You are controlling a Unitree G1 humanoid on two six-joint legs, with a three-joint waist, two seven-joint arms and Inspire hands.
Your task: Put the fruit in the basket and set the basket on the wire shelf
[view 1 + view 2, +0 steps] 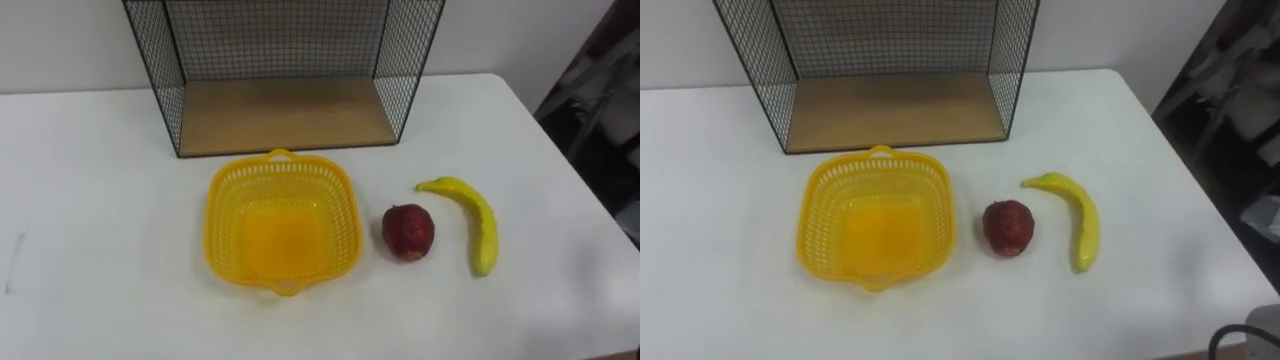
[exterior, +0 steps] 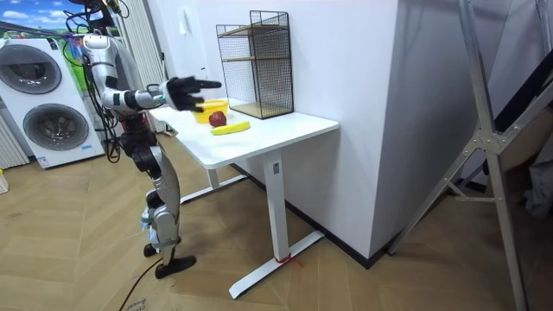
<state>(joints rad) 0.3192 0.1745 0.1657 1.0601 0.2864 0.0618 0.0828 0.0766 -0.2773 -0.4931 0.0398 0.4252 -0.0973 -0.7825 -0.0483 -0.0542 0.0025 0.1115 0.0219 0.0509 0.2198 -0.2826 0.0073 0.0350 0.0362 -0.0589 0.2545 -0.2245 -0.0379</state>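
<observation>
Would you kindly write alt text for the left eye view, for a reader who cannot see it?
An empty yellow basket sits on a white table, with a red fruit and a banana to its right. A wire shelf stands just behind it.
</observation>
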